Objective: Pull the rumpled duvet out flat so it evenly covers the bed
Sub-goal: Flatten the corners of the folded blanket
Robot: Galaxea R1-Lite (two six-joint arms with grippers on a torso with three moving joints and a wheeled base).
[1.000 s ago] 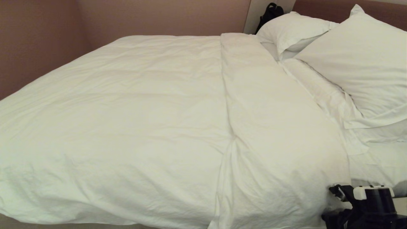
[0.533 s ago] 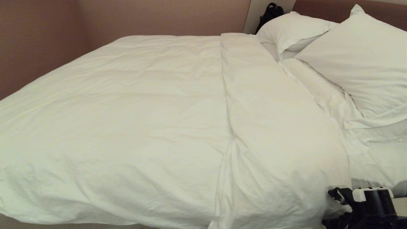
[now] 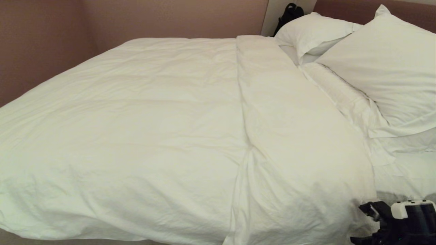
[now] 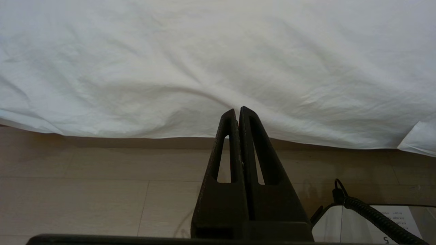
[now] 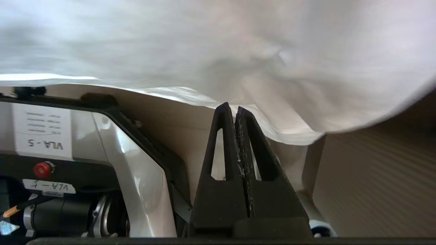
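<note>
Two pillows [image 3: 357,54] beside spread duvet [image 3: 153,129]

We see the duvet [image 3: 136,129] lit softly and evenly in the head view, warm in tone, its creases shaded faintly; a grey shadow pools at five o'clock beside the right gripper [image 3: 369,208]. The left wrist view is sharp: a thin dark shadow runs under the duvet's hem on the floor [image 4: 85,190]. The right wrist view is motion-blurred across the cloth from ten to two o'clock, with glare on the robot's white base [image 5: 136,177].
</note>
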